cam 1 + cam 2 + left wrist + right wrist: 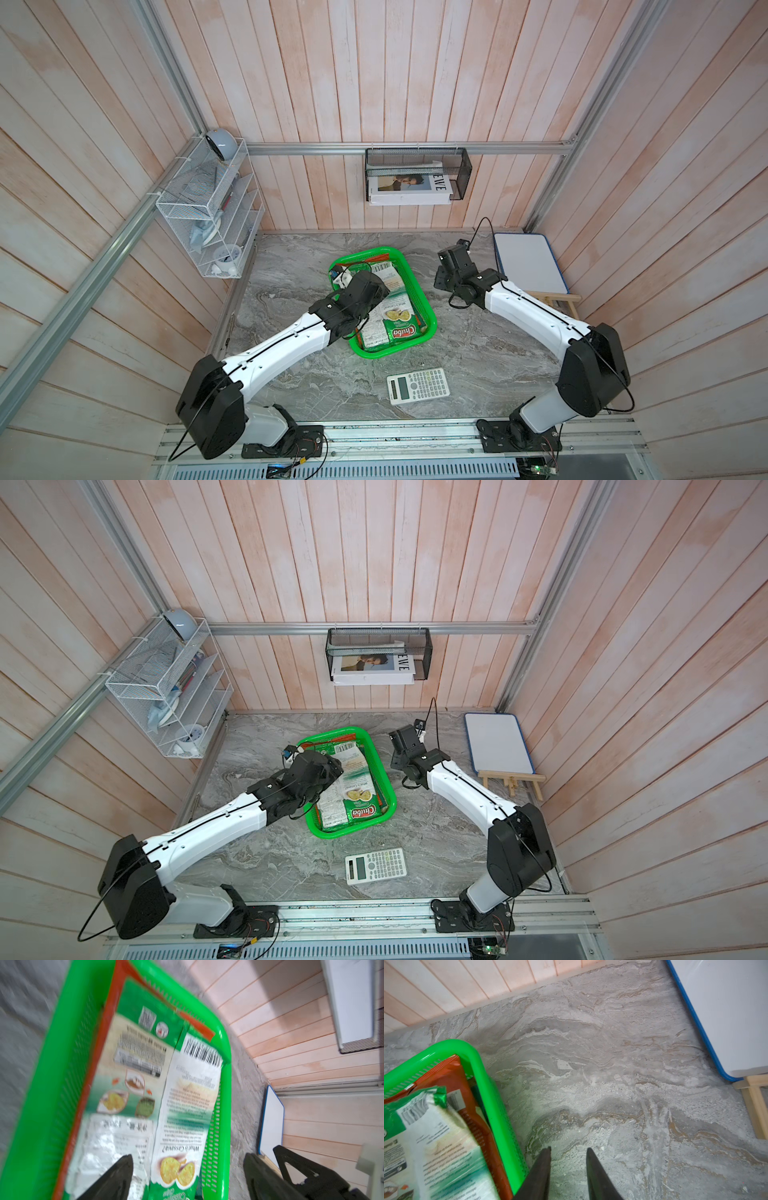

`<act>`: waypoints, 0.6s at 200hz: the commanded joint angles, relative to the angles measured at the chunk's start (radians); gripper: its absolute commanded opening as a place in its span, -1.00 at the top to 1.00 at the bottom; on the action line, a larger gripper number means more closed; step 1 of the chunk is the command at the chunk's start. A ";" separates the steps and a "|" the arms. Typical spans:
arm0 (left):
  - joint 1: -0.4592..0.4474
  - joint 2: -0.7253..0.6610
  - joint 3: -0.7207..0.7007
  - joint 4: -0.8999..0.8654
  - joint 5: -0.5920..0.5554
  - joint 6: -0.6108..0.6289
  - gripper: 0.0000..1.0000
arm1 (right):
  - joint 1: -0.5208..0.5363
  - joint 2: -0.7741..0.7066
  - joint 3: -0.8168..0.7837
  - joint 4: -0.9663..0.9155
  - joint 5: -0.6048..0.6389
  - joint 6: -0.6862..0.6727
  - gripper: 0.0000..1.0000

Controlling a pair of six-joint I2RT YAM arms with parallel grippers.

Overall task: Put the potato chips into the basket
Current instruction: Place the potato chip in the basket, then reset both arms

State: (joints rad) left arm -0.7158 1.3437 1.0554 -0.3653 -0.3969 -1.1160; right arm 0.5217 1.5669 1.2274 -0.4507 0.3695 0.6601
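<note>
Basket: green, mid-table, long sides running near to far; it holds every bag in sight
Table: grey marble; no bag lies loose on it in both top views
Chuba bag: top of the pile, along the right wall, logo at the near end
Beige-green bag: just left of the Chuba bag, flat, back panel up
Orange-red bag: lowest in sight, its edge showing at the far end and along the left wall
Other bags: hidden under these; count cannot be told
Stacking, judged: the basket is little wider than two bags, so they overlap flat
Left gripper: over the pile's near-left part, jaws spread wide, nothing between them; contact with a bag not seen, view blurred
Step, judged: drop-off over the pile, task close to done
Right gripper: over bare table just right of the basket's far corner, jaws partly apart, empty; moving, clear of the left arm
Calculator: near side, apart from the basket, not a task item
</note>
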 commanded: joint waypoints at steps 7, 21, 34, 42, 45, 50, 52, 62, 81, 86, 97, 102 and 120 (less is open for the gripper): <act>0.094 -0.099 -0.045 0.115 -0.348 0.484 -1.00 | -0.133 0.010 -0.027 -0.038 0.034 0.033 0.34; 0.204 -0.118 -0.118 0.237 -0.373 0.621 -1.00 | -0.203 0.003 -0.041 -0.059 0.080 0.044 0.34; 0.308 -0.125 -0.167 0.298 -0.377 0.684 -0.99 | -0.258 -0.017 -0.082 -0.040 0.162 0.032 0.35; 0.356 -0.125 -0.192 0.326 -0.373 0.734 -1.00 | -0.283 -0.039 -0.126 0.002 0.218 -0.001 0.36; 0.368 -0.125 -0.200 0.336 -0.378 0.762 -1.00 | -0.290 -0.050 -0.148 0.025 0.248 -0.012 0.37; 0.382 -0.124 -0.217 0.357 -0.393 0.808 -0.99 | -0.299 -0.071 -0.191 0.078 0.294 -0.043 0.37; 0.386 -0.123 -0.224 0.366 -0.401 0.826 -0.99 | -0.301 -0.078 -0.209 0.104 0.311 -0.060 0.37; 0.398 -0.117 -0.271 0.427 -0.429 0.930 -0.99 | -0.310 -0.122 -0.315 0.264 0.389 -0.168 0.37; 0.428 -0.095 -0.342 0.510 -0.446 1.051 -0.99 | -0.326 -0.180 -0.518 0.633 0.450 -0.404 0.38; 0.443 -0.089 -0.359 0.521 -0.433 1.049 -0.99 | -0.332 -0.185 -0.563 0.737 0.442 -0.462 0.39; 0.486 -0.078 -0.397 0.549 -0.360 1.030 -1.00 | -0.346 -0.174 -0.647 0.923 0.429 -0.562 0.41; 0.507 -0.073 -0.415 0.567 -0.333 1.009 -1.00 | -0.350 -0.165 -0.671 0.979 0.427 -0.591 0.41; 0.574 -0.043 -0.471 0.648 -0.247 0.975 -1.00 | -0.386 -0.153 -0.676 0.958 0.338 -0.558 0.42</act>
State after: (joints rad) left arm -0.2111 1.2701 0.6441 0.1326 -0.7437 -0.1780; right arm 0.1711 1.4025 0.5663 0.2256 0.7353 0.2470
